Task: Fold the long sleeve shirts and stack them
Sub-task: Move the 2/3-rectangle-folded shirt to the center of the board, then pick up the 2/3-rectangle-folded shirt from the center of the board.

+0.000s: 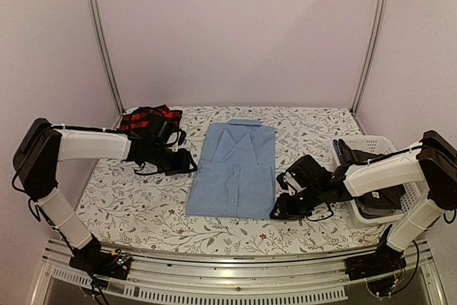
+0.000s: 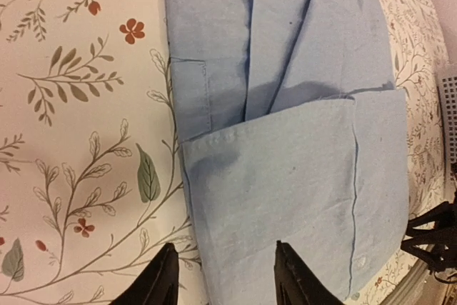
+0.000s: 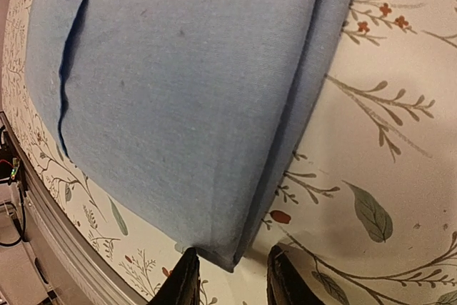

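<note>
The light blue shirt (image 1: 235, 169) lies folded mid-tabletop (image 1: 128, 205). The overhead view shows the plaid shirt (image 1: 146, 118) to its left and the basket (image 1: 375, 141) to its right. Both hands are parted (empty): the left hand (image 2: 225, 246) is at its edge, and the right hand (image 3: 233, 250) straddles a corner.

The top camera is looking down from above and behind the arm bases (image 1: 100, 258), taking in the whole white floral-printed table (image 1: 143, 205). Both wrist cameras are hovering close, facing down onto opposite sides of the same folded light blue cloth shirt (image 1: 235, 173).
</note>
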Tool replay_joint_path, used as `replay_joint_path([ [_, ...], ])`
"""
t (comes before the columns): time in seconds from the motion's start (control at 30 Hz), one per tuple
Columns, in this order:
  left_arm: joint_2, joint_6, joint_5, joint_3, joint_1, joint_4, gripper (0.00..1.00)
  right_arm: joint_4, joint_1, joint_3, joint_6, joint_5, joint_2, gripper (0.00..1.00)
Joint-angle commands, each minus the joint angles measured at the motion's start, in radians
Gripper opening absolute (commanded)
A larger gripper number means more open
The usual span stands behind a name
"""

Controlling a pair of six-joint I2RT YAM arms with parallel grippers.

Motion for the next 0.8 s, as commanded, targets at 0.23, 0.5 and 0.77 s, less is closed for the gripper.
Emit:
replay_joint_path([
  [0.23,-0.279,-0.083,0.081,-0.267,0.012,-0.045,0.46,0.001,0.022,0.000,0.020,0.026,0.020,0.30],
  [0.5,-0.365,-0.134,0.101,-0.378,-0.024,-0.018,0.45,-0.003,0.021,-0.015,0.033,0.063,-0.004,0.26],
  [0.77,-0.403,-0.165,0.097,-0.426,-0.068,0.009,0.44,0.065,0.021,-0.063,0.084,0.051,-0.037,0.27],
])
